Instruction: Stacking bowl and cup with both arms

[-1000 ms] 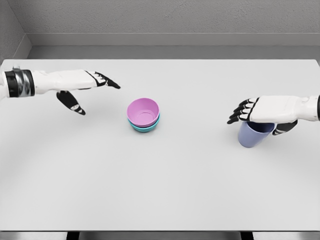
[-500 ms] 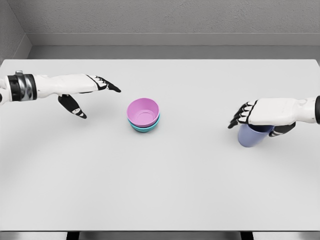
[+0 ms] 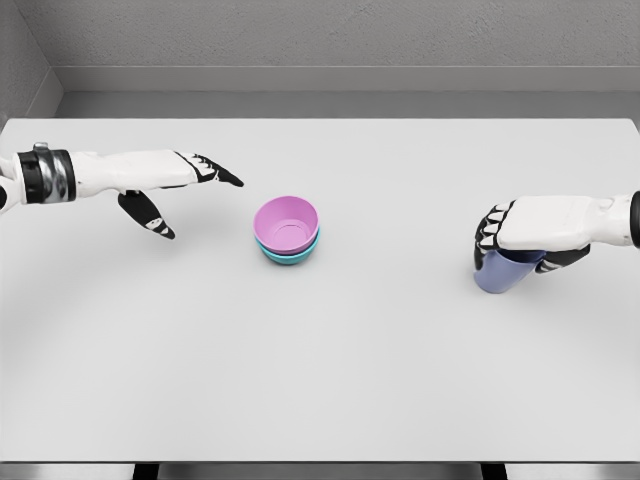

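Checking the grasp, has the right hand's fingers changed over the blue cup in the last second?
Yes. The right hand's fingers curled down around the blue cup, which stayed put on the white table.

- A bare simulated test room, not a lived-in place.
- Plain white surface (image 3: 330, 380) fills the view.
- Flat grey wall (image 3: 330, 35) behind, evenly lit, rendered look.

Even, bright, diffuse overhead lighting with no glare on the pale surface (image 3: 330, 370). Shadows are soft and faint, lying directly beneath the stacked bowls (image 3: 287, 230) and each hand. Rendering is sharp from near to far, without blur or visible edge distortion.
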